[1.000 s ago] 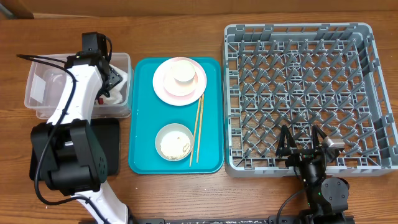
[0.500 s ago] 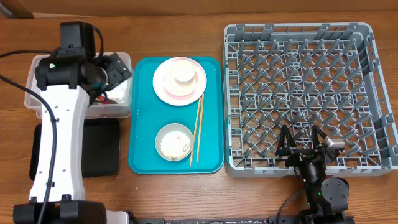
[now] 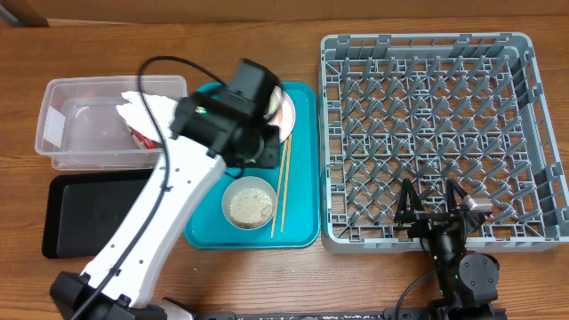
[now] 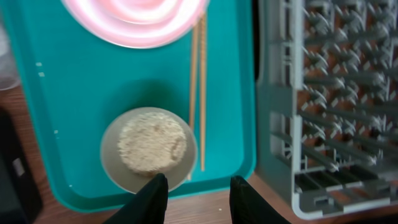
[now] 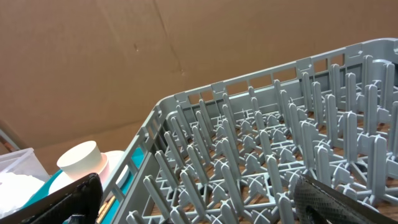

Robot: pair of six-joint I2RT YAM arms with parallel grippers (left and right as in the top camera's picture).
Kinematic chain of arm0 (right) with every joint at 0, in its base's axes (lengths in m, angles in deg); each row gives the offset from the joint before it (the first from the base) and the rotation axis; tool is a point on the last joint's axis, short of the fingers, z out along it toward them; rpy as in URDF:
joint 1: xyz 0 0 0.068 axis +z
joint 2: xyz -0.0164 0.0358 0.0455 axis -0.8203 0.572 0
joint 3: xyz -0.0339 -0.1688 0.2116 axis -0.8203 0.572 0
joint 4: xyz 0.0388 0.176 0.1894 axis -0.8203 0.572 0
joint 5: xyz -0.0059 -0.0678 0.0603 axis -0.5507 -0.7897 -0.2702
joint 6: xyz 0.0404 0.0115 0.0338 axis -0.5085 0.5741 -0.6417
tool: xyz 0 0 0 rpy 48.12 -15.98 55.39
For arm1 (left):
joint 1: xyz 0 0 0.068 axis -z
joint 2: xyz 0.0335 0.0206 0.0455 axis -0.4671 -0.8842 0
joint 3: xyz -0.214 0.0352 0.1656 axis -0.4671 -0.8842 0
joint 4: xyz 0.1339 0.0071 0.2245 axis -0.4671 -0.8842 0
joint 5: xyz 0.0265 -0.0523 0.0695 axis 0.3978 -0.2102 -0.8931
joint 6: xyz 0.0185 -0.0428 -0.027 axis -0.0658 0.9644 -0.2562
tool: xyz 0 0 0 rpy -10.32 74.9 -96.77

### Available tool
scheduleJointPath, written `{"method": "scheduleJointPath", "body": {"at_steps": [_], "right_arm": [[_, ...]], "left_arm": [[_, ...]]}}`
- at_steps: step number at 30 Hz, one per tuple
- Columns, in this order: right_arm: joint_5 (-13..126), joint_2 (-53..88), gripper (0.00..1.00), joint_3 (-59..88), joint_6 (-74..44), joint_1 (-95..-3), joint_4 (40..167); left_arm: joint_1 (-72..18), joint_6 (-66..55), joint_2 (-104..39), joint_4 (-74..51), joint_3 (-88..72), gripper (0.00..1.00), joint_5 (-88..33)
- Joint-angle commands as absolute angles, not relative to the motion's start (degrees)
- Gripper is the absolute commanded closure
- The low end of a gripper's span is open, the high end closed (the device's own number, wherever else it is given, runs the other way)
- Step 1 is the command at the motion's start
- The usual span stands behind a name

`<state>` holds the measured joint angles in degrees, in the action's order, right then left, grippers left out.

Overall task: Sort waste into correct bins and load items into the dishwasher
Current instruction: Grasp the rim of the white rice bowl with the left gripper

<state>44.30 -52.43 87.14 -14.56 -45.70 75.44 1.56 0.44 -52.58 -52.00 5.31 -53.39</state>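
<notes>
A: Wooden worktop (image 3: 267, 18) — whitish round bowl of rice (image 4: 149, 148) sits on teal serving tray (image 4: 56, 93), just ahead of left tool (image 4: 199, 190).
B: Left tool half-spread, empty — nearer than wide-gaping right tool (image 3: 431, 206), well apart.

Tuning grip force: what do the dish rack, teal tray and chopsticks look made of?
Dish rack: moulded grey plastic, matte; uniform colour, thin lattice and pegs.
Teal tray: likely plastic, smooth with a slight sheen, rounded raised rim.
Chopsticks: probably wood or bamboo, pale tan, no gloss; grain too fine to see.
</notes>
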Motion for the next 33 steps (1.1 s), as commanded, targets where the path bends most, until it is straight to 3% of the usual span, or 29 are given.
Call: {"method": "scheduleJointPath", "body": {"at_steps": [1,16,33], "right_arm": [[43.64,-52.89,0.00,87.73,-14.17,-45.59,75.16],[43.64,-52.89,0.00,87.73,-14.17,-45.59,75.16],[43.64,-52.89,0.00,87.73,-14.17,-45.59,75.16]], "left_arm": [[5.78,-0.39,-54.57,-51.95,5.66,0.65,-54.26],[9.36,0.50,-59.71,-52.33,4.50,0.70,-54.44],[9.34,4.83,-60.27,-36.33,-15.89,0.71,-54.64]]}}
